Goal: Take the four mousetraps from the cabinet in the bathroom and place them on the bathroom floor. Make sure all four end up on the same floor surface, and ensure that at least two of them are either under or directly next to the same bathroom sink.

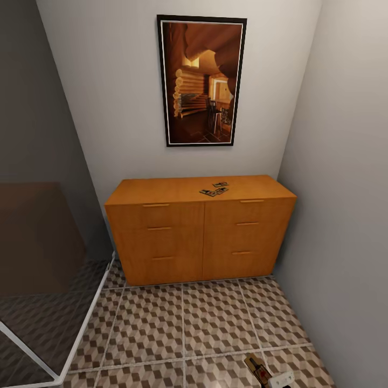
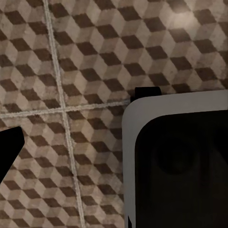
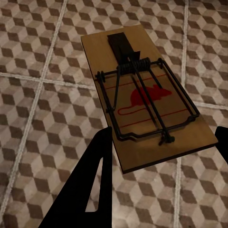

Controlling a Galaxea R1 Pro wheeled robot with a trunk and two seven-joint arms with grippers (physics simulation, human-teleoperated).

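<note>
The robot stands in front of the cabinet (image 1: pixel 200 226) in the bathroom. On the cabinet's flat top lies a small bunch of mousetraps (image 1: pixel 214 189), close together near the middle. I count about three, but they are too small to be sure.

One mousetrap (image 3: pixel 145 99) is in the right gripper (image 3: pixel 164 137). The right wrist view shows it well: a brown wooden board with dark wire and a red mouse picture. One dark finger (image 3: pixel 90 185) presses on one long edge, and the tip of the other finger shows at the far edge, so the fingers are pinching the board. It hangs over the bathroom floor (image 1: pixel 188 323) with the cube pattern. In the head view this trap (image 1: pixel 257 369) shows low down, near the right wall.

The left wrist view shows tiles and part of the robot's own body. A bit of dark finger (image 2: pixel 8 151) shows at the edge. I cannot tell if those fingers are spread or pressed together.

I think the step now is carrying this trap to its place. The sink is not in sight here. Next the robot should probably turn to find the sink, lower the trap flat onto the tiles beside or under it, and let go.
</note>
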